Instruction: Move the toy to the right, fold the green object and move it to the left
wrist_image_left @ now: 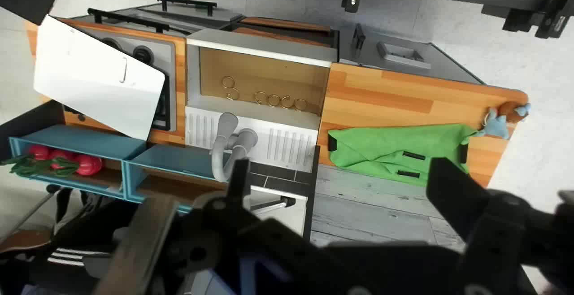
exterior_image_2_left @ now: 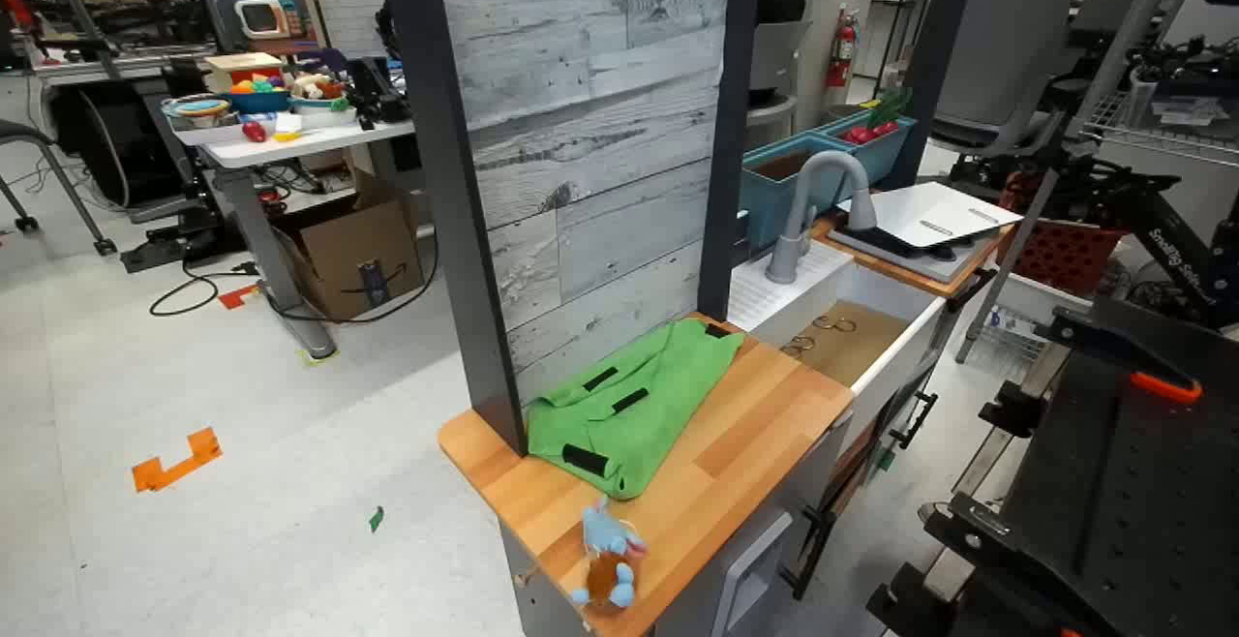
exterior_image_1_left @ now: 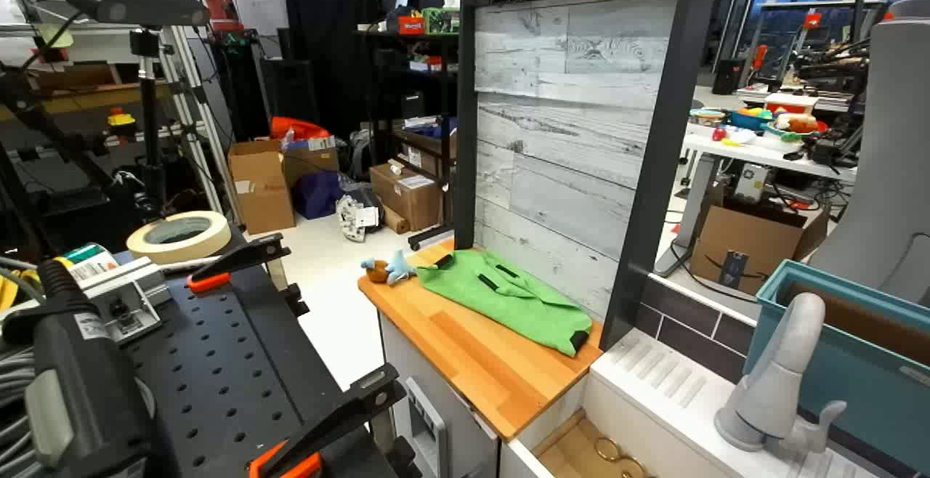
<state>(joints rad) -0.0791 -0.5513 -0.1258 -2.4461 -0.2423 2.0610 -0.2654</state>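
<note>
The green cloth [exterior_image_1_left: 501,307] lies on the wooden counter [exterior_image_1_left: 465,351] along the grey plank wall, partly folded over, with black strips on it. It also shows in an exterior view [exterior_image_2_left: 668,405] and the wrist view [wrist_image_left: 385,145]. The toy [exterior_image_1_left: 378,270], small, brown and light blue, sits at the counter's end beside the cloth. It also shows in an exterior view [exterior_image_2_left: 608,560] and the wrist view [wrist_image_left: 511,112], close to the cloth's corner; I cannot tell if they touch. My gripper [wrist_image_left: 338,160] is open and empty, away from both things. Neither exterior view shows it.
The plank wall [exterior_image_1_left: 567,144] stands behind the cloth. A white sink [wrist_image_left: 264,115] with gold rings and a grey faucet [wrist_image_left: 233,142] adjoins the counter. Teal planters [wrist_image_left: 76,142] and a white board [wrist_image_left: 96,80] lie beyond it. A black perforated table [exterior_image_1_left: 218,362] stands opposite.
</note>
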